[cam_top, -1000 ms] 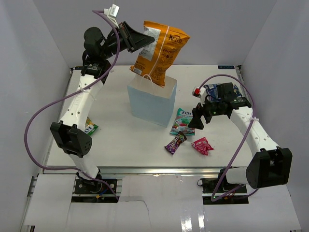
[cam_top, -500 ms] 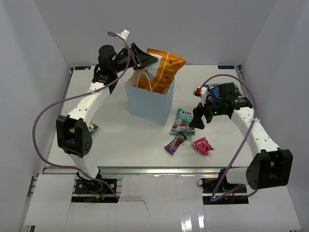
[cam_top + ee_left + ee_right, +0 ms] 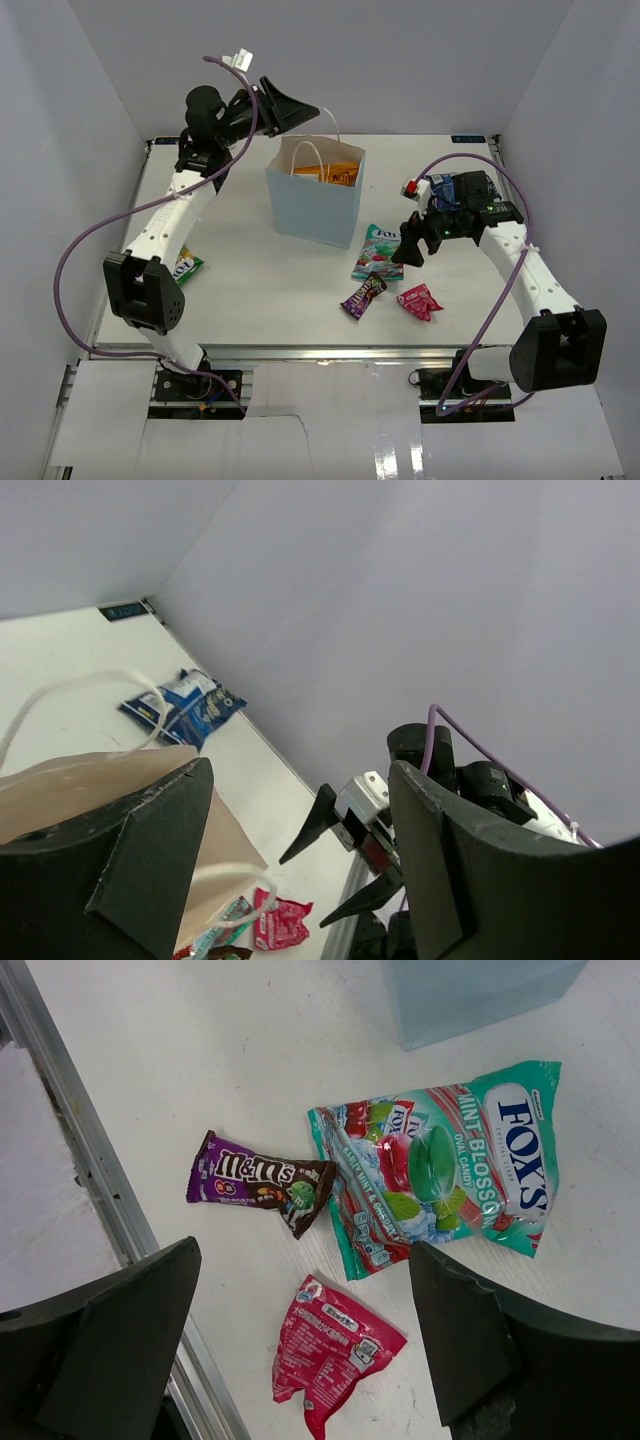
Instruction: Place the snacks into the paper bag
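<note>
Top external: large orange foil chip bag (image 3: 338, 176) inside the pale blue boxy paper bag (image 3: 312, 208), left gripper (image 3: 308, 108) spread empty above it. Right gripper (image 3: 406, 252) hangs spread over a teal-red foil packet (image 3: 440, 1175).

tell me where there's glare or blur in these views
Right wrist: sharp, small glints on the Fox's mint packet, M&M's packet readable, right tool's fingers dark and soft. Left wrist: left tool's fingers dark, paper bag close and soft. Top external: even light, a glare streak on the near white panel.
</note>
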Robot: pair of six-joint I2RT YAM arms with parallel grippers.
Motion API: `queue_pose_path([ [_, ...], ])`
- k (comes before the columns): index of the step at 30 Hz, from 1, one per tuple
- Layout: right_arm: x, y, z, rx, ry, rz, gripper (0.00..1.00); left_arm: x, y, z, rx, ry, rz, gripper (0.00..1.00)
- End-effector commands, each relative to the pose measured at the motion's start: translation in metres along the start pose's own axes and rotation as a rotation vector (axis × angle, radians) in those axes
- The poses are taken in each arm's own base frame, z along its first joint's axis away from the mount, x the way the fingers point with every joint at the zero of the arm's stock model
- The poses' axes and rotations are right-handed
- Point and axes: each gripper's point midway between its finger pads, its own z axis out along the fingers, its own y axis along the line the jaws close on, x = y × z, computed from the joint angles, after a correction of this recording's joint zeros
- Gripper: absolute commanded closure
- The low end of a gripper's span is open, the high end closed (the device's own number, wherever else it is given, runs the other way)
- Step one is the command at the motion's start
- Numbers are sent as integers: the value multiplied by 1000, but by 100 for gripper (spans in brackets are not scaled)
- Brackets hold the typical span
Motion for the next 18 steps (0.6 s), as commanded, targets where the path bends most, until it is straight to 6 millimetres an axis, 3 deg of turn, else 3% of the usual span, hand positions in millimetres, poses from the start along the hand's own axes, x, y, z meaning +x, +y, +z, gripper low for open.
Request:
queue_pose_path([
  [1,-7,4,-3,-13,-23,5,10,-46,-44,-34,-17,-105,179,19],
  [6,-4,-5,-1,31,-5,42,10,-49,-29,-60,-176,-117,237,19],
  [7,-1,-14,0,77,3,84,10,-54,-35,-70,-215,-134,311,18],
  [8,2,-24,2,137,6,138,10,-57,-19,-82,-336,-163,311,18],
  [9,3,-45,2,268,-2,266,10,-59,-13,-92,-406,-185,328,18],
  [10,14,-53,8,303,21,345,9,-61,-5,-105,-483,-209,338,15],
  [11,19,-59,10,342,27,412,9,-48,4,-127,-578,-208,337,14],
  [12,20,-68,13,399,10,514,9,-53,21,-150,-722,-274,334,13],
  [13,25,-71,19,408,18,555,9,-46,31,-167,-800,-295,312,6],
  [14,29,-74,23,418,20,575,9,-24,42,-192,-882,-300,269,4],
  [15,27,-83,25,449,-1,581,10,-18,50,-211,-956,-329,257,4],
  [18,39,-100,34,506,32,655,10,28,67,-250,-1064,-303,189,4],
])
